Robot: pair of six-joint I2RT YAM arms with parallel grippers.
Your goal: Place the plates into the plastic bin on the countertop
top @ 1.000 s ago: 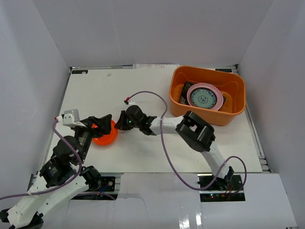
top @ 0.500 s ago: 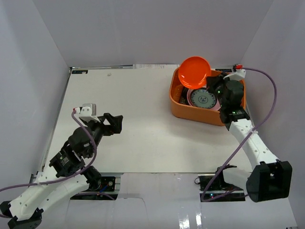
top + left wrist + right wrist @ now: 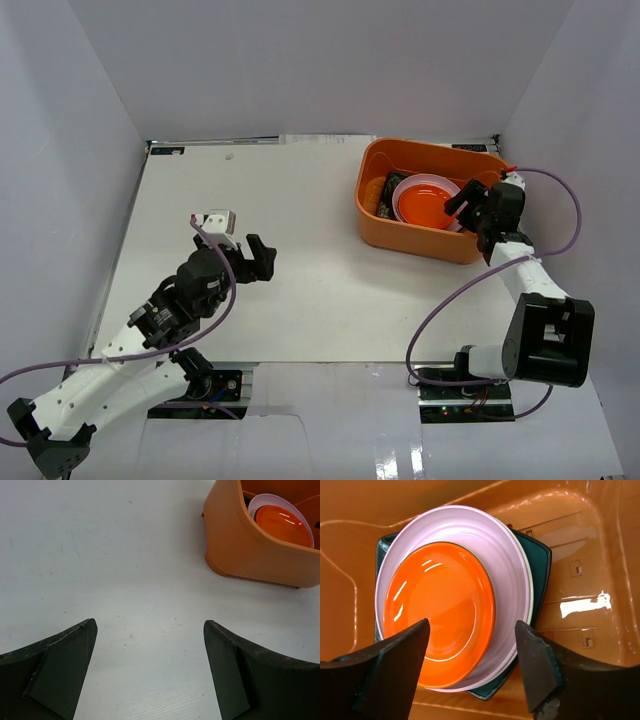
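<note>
We judge the orange plate (image 3: 440, 615) light, stiff and glossy-slick; we'd take it by the rim. The right pincer (image 3: 471, 625) and left pincer (image 3: 150, 624) both stand spread, empty.

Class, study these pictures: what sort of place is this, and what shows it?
Probably a robot test cell, not a real kitchen: a white tabletop boxed in by plain white walls, two cabled arms bolted at its near edge, one orange bin holding stacked plates.
</note>
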